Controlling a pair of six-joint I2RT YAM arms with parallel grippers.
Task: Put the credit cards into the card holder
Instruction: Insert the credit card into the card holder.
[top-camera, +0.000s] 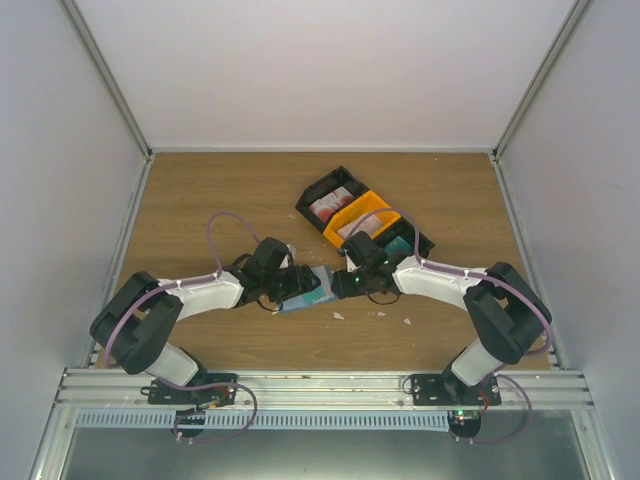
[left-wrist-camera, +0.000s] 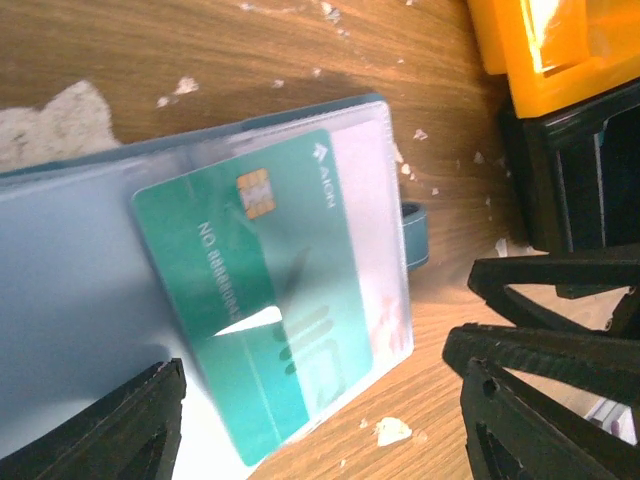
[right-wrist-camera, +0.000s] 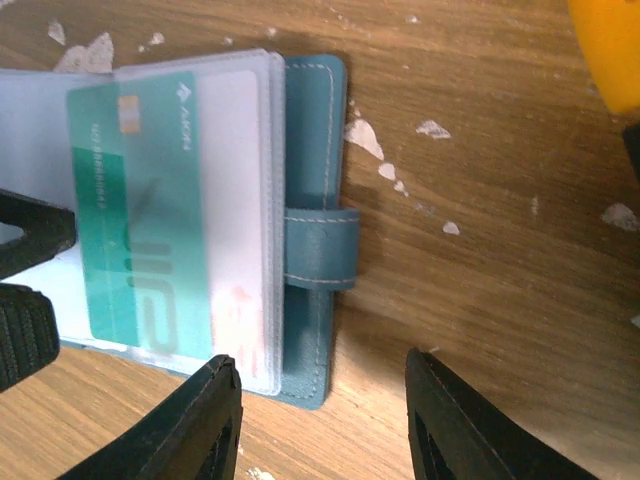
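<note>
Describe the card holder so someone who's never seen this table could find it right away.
On the wooden table, look just in front of the black-and-orange tray, toward the near edge. The card holder lies flat there, a small blue wallet opened to clear sleeves. Its stitched strap loop and the green card inside set it apart from the tray and the white scraps nearby.

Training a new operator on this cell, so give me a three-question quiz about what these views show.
1. True or false: the right gripper is clamped on the holder.
2. On the tray, the middle compartment is: A black, B orange, C blue.
3. What colour is the card lying in the open holder?
Key: 1 false, its jaws stand open; 2 B; 3 teal.
</note>
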